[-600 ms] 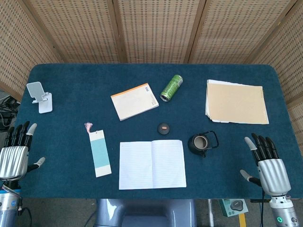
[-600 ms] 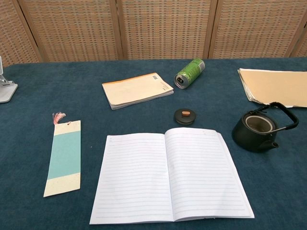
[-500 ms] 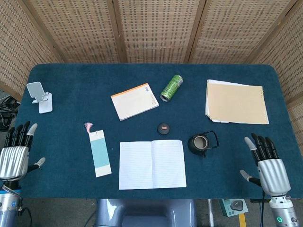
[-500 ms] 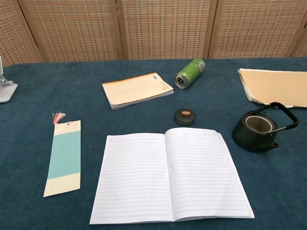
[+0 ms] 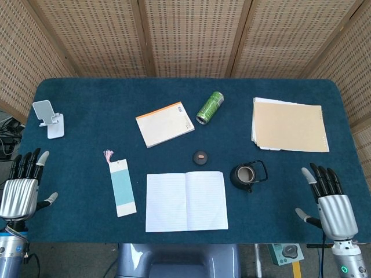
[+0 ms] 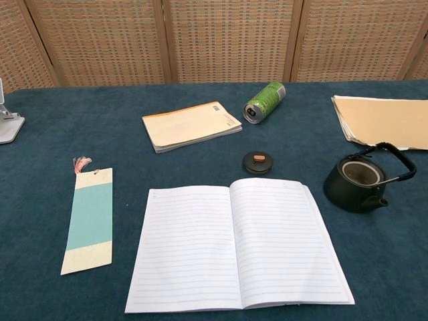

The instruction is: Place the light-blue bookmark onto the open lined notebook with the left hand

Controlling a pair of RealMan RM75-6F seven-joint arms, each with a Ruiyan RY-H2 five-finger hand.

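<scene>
Bookmark [image 5: 122, 195] right of left hand [image 5: 20, 193]

phone stand [image 6: 8, 124] cut off, chest view

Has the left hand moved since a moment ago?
Yes. The left hand has shifted slightly right, toward the light-blue bookmark, still outside the table's left edge.

Cream paper bookmark with light-blue middle band and pink tassel [image 5: 122, 188], flat on blue cloth, just left of open white lined notebook [image 5: 185, 201], pages up
</scene>
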